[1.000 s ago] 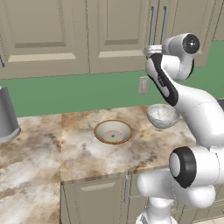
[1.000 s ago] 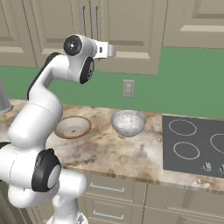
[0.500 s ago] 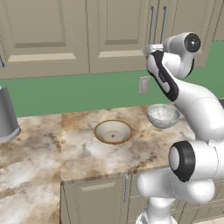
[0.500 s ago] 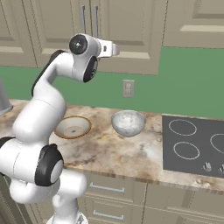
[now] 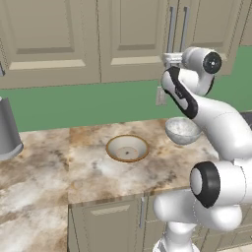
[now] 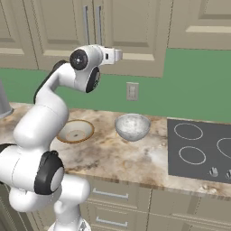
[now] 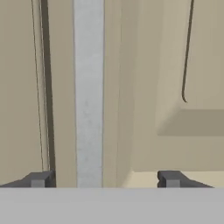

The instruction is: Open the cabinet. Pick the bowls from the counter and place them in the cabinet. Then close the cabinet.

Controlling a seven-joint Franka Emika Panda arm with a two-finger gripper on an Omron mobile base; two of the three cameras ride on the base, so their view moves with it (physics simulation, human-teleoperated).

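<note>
The cabinet (image 5: 147,34) is closed, its two silver bar handles (image 6: 92,22) side by side at the centre. My gripper (image 7: 106,180) is open, raised close to the doors. In the hand view one silver handle (image 7: 89,87) runs upright between the two fingertips (image 7: 39,179), nearer the left one, with the door seam just left of it. In the base views the gripper (image 5: 170,58) (image 6: 117,55) sits just below the handles. The cream bowl (image 5: 127,148) (image 6: 75,131) and the grey-white bowl (image 5: 182,130) (image 6: 132,127) rest on the counter (image 5: 44,172) (image 6: 122,155).
A tall grey cylinder (image 5: 7,130) stands at the counter's left end. The dark stovetop (image 6: 198,149) lies right of the bowls. A wall outlet (image 6: 131,91) sits on the green backsplash. Low cabinets with short handles (image 5: 142,211) run under the counter.
The hand has edged only slightly near the cabinet doors. The jaws stay open and the bowls have not moved.
</note>
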